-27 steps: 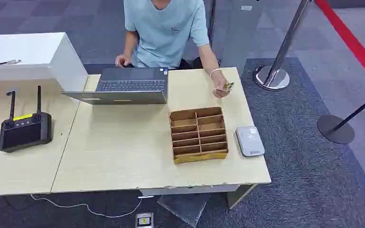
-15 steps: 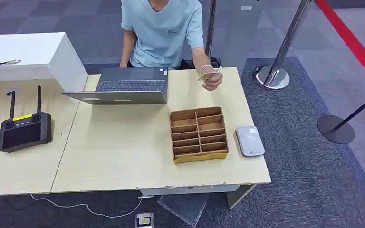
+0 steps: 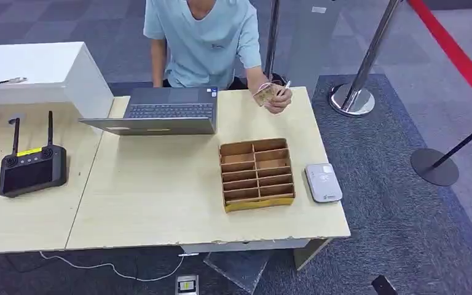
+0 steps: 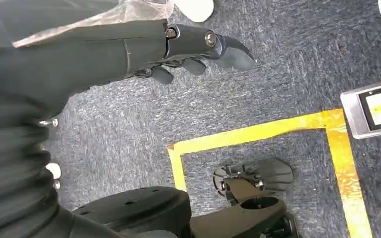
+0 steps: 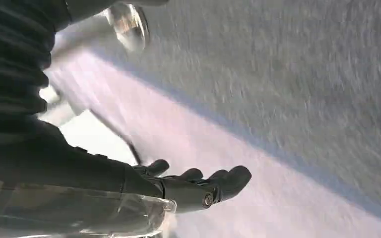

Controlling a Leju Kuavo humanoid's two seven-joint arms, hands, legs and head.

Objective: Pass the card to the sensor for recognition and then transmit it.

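The surface (image 3: 160,196) carried a laptop (image 3: 160,110), a divided tray (image 3: 257,174) and, just beside the tray, the sensor (image 3: 323,182). A person (image 3: 203,37) at the far edge held the card (image 3: 263,95) above that edge, well apart from the sensor. Its long axis and facing were too small to tell. The left hand hung by the floor and the right hand was swinging up and forward, both with fingers loosely apart, holding nothing. The handover looked risky: a small, thin card could slip from the fingers.
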